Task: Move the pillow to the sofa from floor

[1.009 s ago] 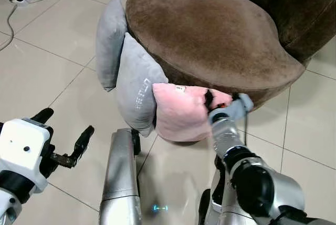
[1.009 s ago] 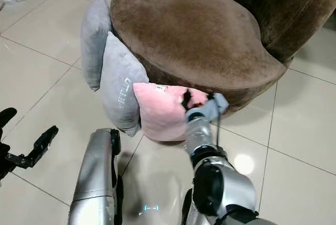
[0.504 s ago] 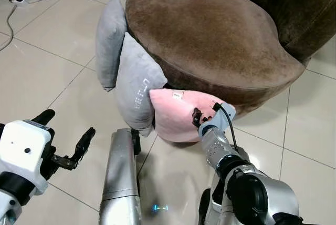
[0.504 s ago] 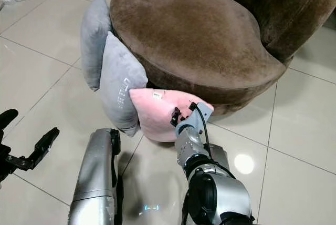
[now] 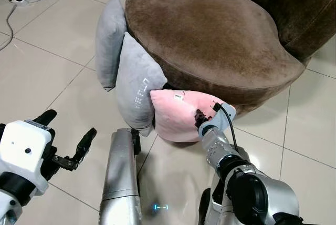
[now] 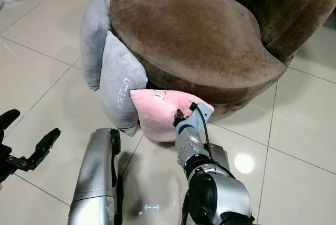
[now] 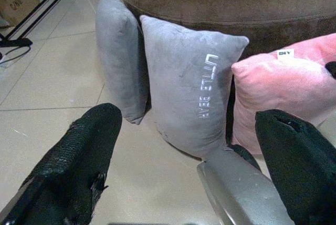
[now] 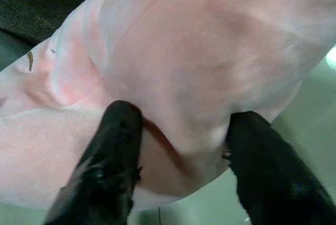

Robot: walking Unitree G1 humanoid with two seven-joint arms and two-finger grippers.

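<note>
The right gripper (image 8: 178,146) has its two fingers spread around a bulging fold of the pink pillow (image 5: 176,114), pressing into the fabric without having pinched it flat. The pillow lies directly ahead of that claw, on the floor (image 5: 58,78), leaning against the brown sofa's (image 5: 210,30) base with its long axis running crosswise to the fingers. The seat is above and beyond the claw (so the lift goes up and forward). The left gripper (image 5: 65,143) hangs open, well off to the side, nearer the grey pillows (image 7: 189,88).
</note>
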